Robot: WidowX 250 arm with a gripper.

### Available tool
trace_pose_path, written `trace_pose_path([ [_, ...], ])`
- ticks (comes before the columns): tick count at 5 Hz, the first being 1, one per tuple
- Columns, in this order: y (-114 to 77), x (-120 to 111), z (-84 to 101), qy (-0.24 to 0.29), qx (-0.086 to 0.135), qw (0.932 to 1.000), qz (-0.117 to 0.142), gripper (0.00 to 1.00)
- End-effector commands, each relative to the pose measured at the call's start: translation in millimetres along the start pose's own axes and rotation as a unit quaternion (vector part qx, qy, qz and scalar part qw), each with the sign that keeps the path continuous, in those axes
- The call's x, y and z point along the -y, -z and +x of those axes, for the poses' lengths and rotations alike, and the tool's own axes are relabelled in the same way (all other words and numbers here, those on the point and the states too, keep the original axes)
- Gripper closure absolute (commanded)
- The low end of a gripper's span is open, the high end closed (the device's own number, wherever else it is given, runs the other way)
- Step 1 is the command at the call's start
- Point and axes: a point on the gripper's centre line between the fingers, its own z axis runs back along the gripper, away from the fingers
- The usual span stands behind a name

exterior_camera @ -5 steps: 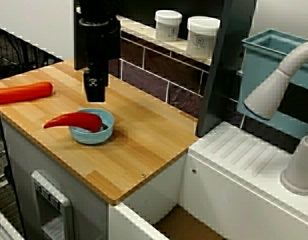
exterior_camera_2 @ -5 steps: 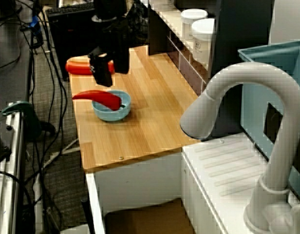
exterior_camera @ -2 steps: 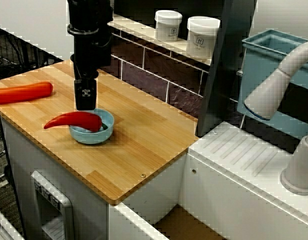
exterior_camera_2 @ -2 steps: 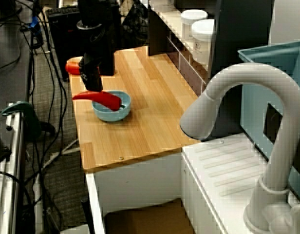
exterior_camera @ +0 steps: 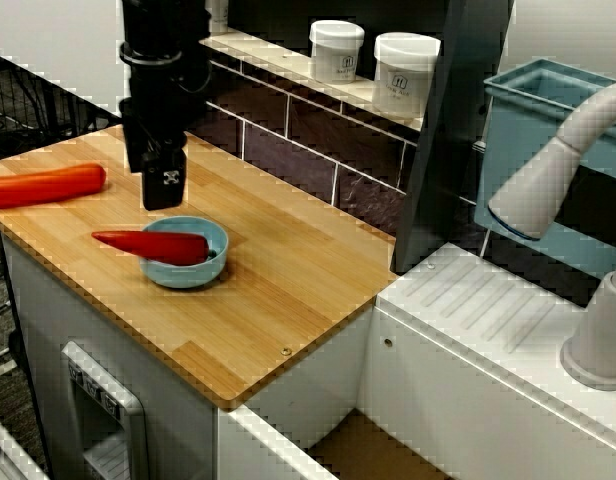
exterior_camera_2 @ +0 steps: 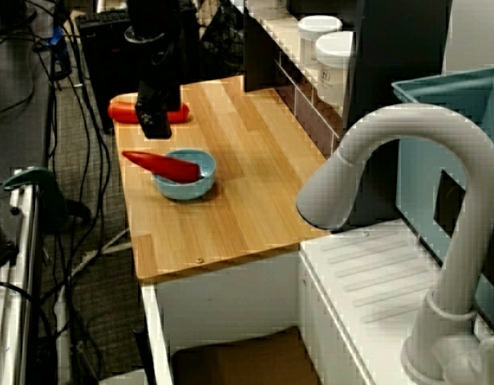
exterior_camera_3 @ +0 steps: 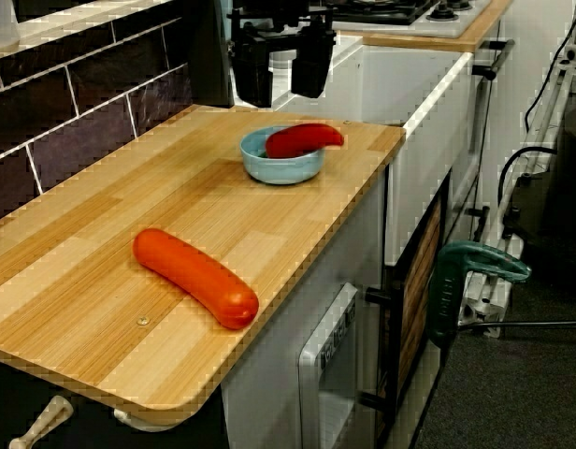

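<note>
A red chili pepper (exterior_camera: 153, 245) lies across a light blue bowl (exterior_camera: 193, 270) on the wooden counter (exterior_camera: 288, 290), its tip sticking out past the rim. My black gripper (exterior_camera: 163, 190) hangs just above and behind the bowl, between it and a long orange sausage-shaped thing (exterior_camera: 43, 185). In the view along the counter the gripper (exterior_camera_3: 282, 82) stands open above the bowl (exterior_camera_3: 281, 168) and pepper (exterior_camera_3: 302, 138), holding nothing; the orange thing (exterior_camera_3: 194, 276) lies nearer. From the sink side the gripper (exterior_camera_2: 155, 120) sits beyond the pepper (exterior_camera_2: 163, 164).
Two white jars (exterior_camera: 336, 50) (exterior_camera: 405, 62) stand on the tiled ledge behind. A dark post (exterior_camera: 448, 130), a blue bin (exterior_camera: 548, 100) and a grey faucet (exterior_camera: 558, 170) are to the right. Cables (exterior_camera_2: 38, 120) trail on the floor; a green clamp (exterior_camera_3: 470, 271) is beside the cabinet.
The gripper dipped to the pepper in the bowl, then rose and drifted left toward the orange thing. The pepper now lies flatter and straighter across the bowl.
</note>
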Motion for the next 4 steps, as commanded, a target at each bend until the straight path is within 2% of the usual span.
trace_pose_path([
  [1, 5.7, -22, 5.3, -0.112, 0.007, 0.9931, 0.032, 0.0],
  [2, 16.7, -28, 9.6, -0.141, 0.008, 0.9895, 0.028, 0.0],
  [3, 29.4, -30, 14.9, -0.145, 0.005, 0.9888, 0.035, 0.0],
  [4, 29.4, -30, 14.9, -0.145, 0.005, 0.9888, 0.035, 0.0],
])
